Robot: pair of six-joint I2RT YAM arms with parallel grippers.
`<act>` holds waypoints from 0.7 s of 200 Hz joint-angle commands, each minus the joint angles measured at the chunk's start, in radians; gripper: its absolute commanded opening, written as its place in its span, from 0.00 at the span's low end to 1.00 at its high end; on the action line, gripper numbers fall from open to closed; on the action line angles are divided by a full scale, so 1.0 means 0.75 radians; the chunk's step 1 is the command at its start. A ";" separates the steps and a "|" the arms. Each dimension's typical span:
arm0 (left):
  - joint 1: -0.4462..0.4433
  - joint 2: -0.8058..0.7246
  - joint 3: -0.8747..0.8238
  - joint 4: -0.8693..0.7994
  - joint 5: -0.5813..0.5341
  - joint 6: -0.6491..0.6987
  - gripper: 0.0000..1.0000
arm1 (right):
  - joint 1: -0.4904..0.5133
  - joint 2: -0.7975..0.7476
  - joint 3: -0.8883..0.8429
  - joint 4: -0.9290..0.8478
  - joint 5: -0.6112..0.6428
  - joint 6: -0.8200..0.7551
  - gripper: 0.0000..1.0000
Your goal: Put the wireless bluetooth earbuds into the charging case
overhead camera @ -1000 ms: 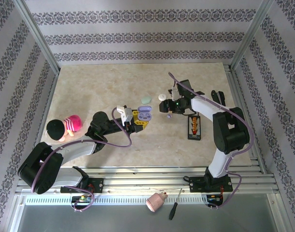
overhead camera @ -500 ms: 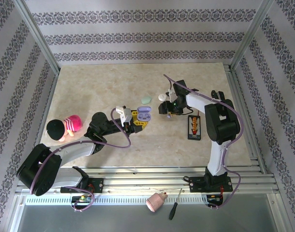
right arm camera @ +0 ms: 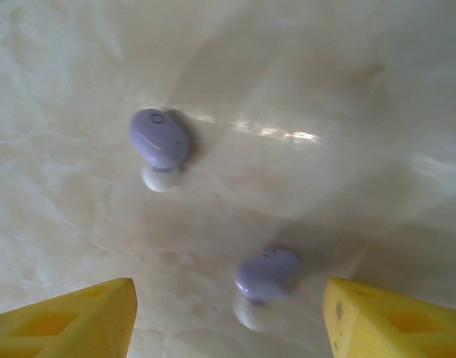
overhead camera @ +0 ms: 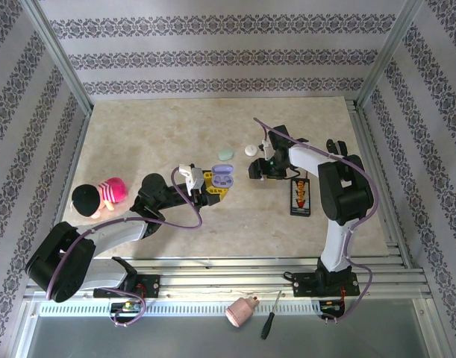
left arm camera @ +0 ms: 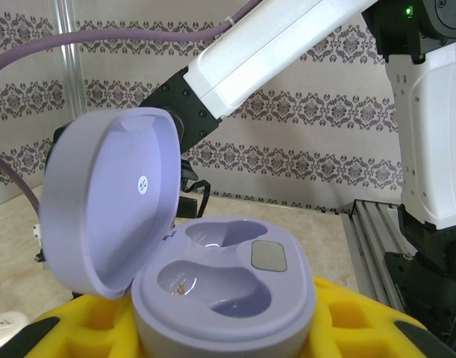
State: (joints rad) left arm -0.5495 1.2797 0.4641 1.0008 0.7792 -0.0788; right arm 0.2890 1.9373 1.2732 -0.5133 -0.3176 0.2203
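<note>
The left gripper [overhead camera: 215, 183] clamped the open case [left arm camera: 224, 287], steadying it for loading. The right gripper [right arm camera: 231, 321] hung wide open, empty, above two lilac earbuds [right arm camera: 266, 273] on the table [right arm camera: 325, 89], apparently to pick one.

Left arm [overhead camera: 114, 233]: white shell links with black joint housings.
Right arm [overhead camera: 336, 250]: the same white shells and black joints, glossy in the left wrist view.
Cables [overhead camera: 198, 216]: lilac-purple, one looping along each arm.
Left tool [overhead camera: 215, 184]: yellow fingers, with a white bracket behind them.
Right tool [right arm camera: 228, 319]: blocky yellow fingers [right arm camera: 71, 317] with recessed pockets.
Light [left arm camera: 409, 10]: small green dot on a black housing.
Bases [overhead camera: 134, 287]: black, with thin red wiring.
</note>
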 commanded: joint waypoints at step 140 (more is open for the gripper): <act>0.012 -0.206 -0.087 -0.149 -0.086 0.150 0.32 | 0.161 -0.020 0.067 -0.119 0.341 0.264 0.59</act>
State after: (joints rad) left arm -0.5491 1.1351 0.4019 0.8986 0.7212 0.0051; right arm 0.4206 1.9316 1.3701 -0.6483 0.0277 0.3256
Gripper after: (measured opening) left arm 0.360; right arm 0.595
